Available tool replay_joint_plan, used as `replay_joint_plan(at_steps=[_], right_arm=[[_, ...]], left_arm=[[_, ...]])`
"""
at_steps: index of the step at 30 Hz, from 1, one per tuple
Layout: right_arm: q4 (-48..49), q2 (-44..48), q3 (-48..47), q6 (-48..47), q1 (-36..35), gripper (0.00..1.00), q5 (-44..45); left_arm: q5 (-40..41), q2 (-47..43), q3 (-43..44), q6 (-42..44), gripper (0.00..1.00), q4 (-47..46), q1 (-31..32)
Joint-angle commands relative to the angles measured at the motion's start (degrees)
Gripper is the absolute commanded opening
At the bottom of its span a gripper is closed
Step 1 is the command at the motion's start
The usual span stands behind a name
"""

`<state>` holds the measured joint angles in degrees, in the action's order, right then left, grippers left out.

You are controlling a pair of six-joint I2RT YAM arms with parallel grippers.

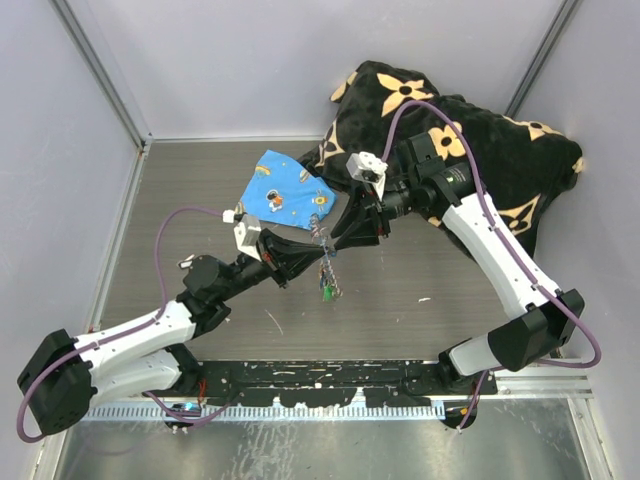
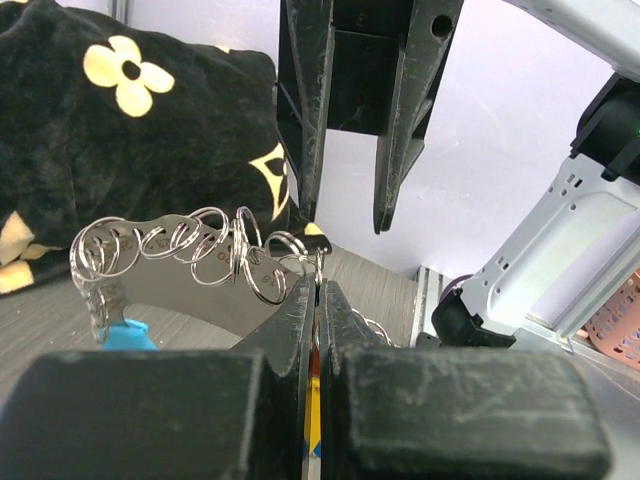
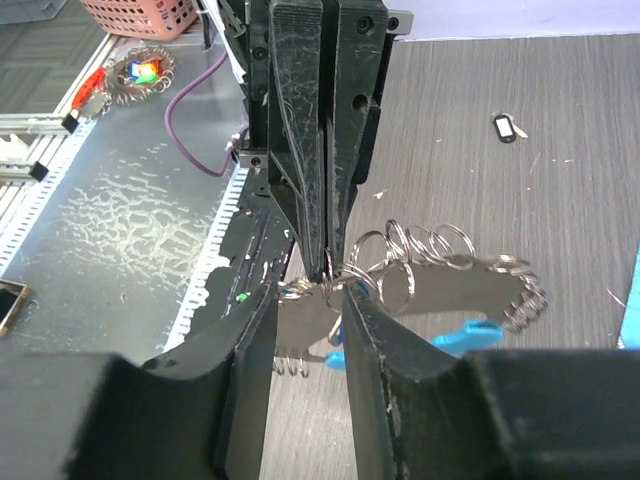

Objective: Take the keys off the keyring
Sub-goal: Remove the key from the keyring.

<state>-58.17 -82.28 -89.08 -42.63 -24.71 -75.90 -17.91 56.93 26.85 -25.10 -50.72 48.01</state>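
Above mid-table the left gripper (image 3: pixel 328 262) is clamped on the keyring (image 3: pixel 455 288), whose ring chain runs far-to-near with the keys (image 1: pixel 327 288) dangling at its near end, while the right gripper (image 3: pixel 308 295), jaws apart, straddles it from the far right, just beside the left's tips.

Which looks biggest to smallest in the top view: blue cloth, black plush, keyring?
1. black plush, largest by far, though an arm partly covers it
2. blue cloth
3. keyring, a thin strand, clearly smallest
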Motion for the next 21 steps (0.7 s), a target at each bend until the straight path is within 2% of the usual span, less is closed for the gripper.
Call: replay_joint_plan(at_steps=[1, 12, 18, 21], right_arm=[[4.09, 0.09, 1.02, 3.21, -1.91, 0.36, 0.92], [6.22, 0.8, 2.57, 4.63, -3.56, 0.25, 4.63], [6.66, 0.81, 2.61, 4.99, -4.04, 0.25, 5.86], [6.67, 0.81, 2.05, 5.53, -3.97, 0.3, 6.46]], left_arm=[[0.99, -0.18, 2.38, -1.08, 0.0, -7.55, 0.32], [1.55, -0.11, 2.7, -1.87, 0.0, -7.65, 0.27], [1.42, -0.23, 2.75, -2.14, 0.0, -7.65, 0.27], [1.24, -0.16, 2.77, -2.14, 0.0, -7.67, 0.29]])
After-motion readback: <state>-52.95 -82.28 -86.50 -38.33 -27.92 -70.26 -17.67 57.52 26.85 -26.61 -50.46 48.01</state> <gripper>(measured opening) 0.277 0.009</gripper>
